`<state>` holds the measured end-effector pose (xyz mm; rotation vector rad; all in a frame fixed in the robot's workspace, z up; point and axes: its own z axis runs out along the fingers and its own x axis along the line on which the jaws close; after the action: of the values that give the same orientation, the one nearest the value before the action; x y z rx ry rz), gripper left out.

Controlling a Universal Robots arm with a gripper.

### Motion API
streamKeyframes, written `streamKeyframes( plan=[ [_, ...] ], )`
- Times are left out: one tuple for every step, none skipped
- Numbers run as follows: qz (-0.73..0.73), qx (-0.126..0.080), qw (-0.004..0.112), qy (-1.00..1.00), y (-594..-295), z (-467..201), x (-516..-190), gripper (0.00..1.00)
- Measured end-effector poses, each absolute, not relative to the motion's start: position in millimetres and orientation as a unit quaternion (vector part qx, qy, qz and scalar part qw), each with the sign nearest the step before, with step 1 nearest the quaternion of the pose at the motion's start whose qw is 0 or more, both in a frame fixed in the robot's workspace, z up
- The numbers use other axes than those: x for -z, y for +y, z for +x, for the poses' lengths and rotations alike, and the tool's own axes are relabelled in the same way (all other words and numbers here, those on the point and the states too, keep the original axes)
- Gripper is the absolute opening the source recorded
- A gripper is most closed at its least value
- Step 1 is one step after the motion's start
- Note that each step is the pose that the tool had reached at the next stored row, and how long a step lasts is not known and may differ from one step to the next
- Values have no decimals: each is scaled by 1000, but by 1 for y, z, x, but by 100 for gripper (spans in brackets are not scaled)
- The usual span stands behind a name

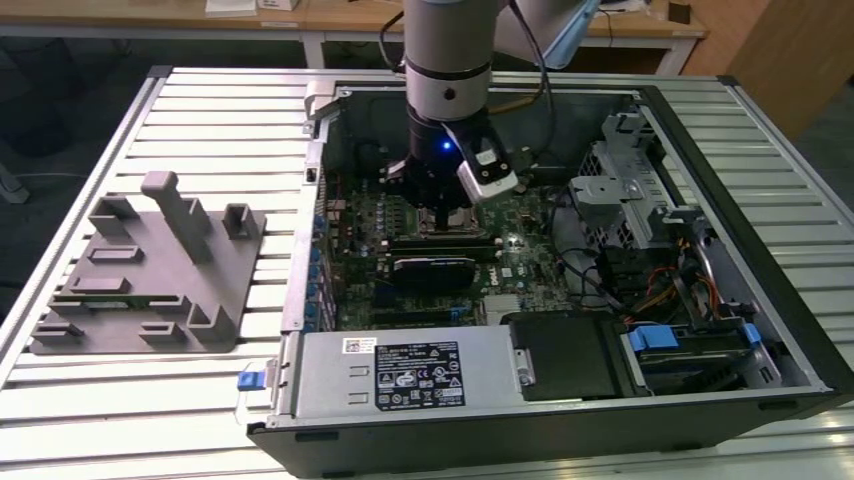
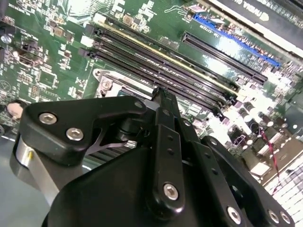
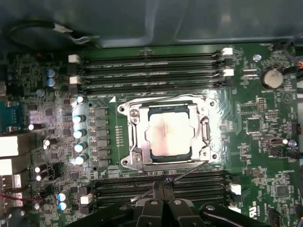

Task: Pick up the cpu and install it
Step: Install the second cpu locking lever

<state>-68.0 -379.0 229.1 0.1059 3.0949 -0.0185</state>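
In the exterior view we see the arm (image 1: 447, 60) reaching down into the open case (image 1: 747, 350), which lies on its side on the slatted table (image 1: 200, 100). The gripper (image 1: 441, 215) hangs low over the board (image 1: 354, 290), roughly mid-case and toward the case's far wall. A grey fixture (image 1: 147, 270) sits on the table beside the case, nearer the table's edge at the exterior view's left. White labels on the metal cover at the case's near wall carry print, but we do not read it off.

In the second wrist view the gripper (image 2: 163, 94) appears from behind, its black links drawn together so the tips meet just above the memory slots (image 2: 161, 61). We judge the jaws clenched and see nothing between them.

In the first wrist view the cpu (image 3: 168, 135) lies flat inside the socket (image 3: 137, 142) in the middle of the board (image 3: 265, 156), silvery top up, square to the frame. The gripper (image 3: 162, 185) sits just beside the socket over the memory slots (image 3: 199, 187), apart from the chip. A thin lever (image 3: 187, 172) stands at a slant beside the socket, and the metal plate lies down around the chip.

We judge the chip placed, the jaws free of it, and the socket not yet latched. Markings on the chip are too faint to read.
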Motion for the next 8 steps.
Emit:
streamKeyframes(
  plan=[
    [32, 6, 22, 999, -379, -70, -228, 11],
    [29, 6, 22, 999, -380, -71, -228, 11],
    [28, 6, 22, 999, -380, -73, -227, 11],
    [26, 6, 22, 999, -381, -75, -226, 11],
    [25, 5, 22, 999, -381, -77, -225, 11],
    [24, 4, 22, 999, -382, -79, -224, 11],
    [22, 3, 22, 999, -383, -80, -223, 11],
    [22, 1, 22, 1000, -383, -82, -222, 11]
  ],
)
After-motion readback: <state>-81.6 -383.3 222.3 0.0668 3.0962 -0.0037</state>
